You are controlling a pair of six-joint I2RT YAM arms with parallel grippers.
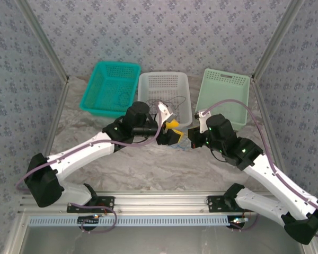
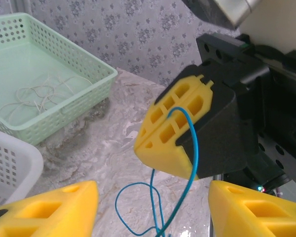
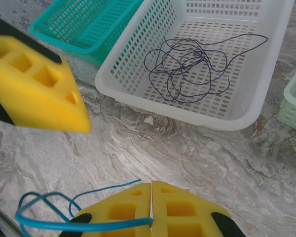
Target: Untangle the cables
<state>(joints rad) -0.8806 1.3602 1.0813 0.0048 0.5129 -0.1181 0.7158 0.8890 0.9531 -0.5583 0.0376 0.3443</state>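
While the right jaws clamp it, the blue cable [image 2: 194, 148] trails downward — looping.

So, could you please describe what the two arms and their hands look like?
The left arm and right arm have white links and black joints; purple-grey cables run along them. The left hand and right hand carry yellow wedge-shaped fingers with square cut-outs.

No text, label, brand, number or sign can be read on anything in these views.
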